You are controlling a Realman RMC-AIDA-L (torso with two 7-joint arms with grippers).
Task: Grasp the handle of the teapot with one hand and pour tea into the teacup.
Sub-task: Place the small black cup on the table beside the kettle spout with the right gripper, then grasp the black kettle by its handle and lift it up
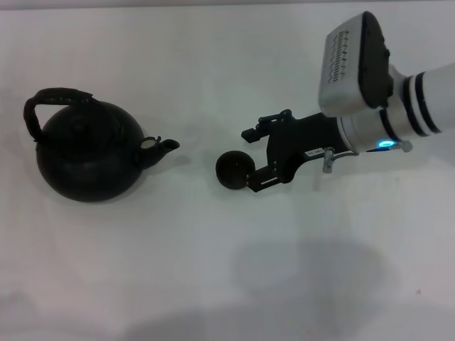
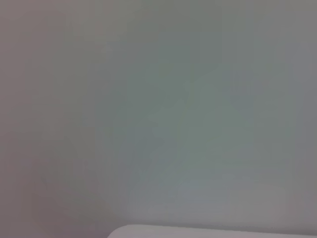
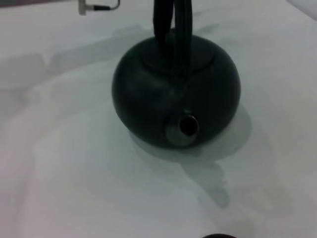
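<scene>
Head view: the right gripper (image 1: 257, 158) was seen with fingers apart close to the teacup (image 1: 234, 171), which was best kept upright and steady near the teapot (image 1: 89, 149) spout.

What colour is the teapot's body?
Matte black; the teapot shows best in the head view.
</scene>
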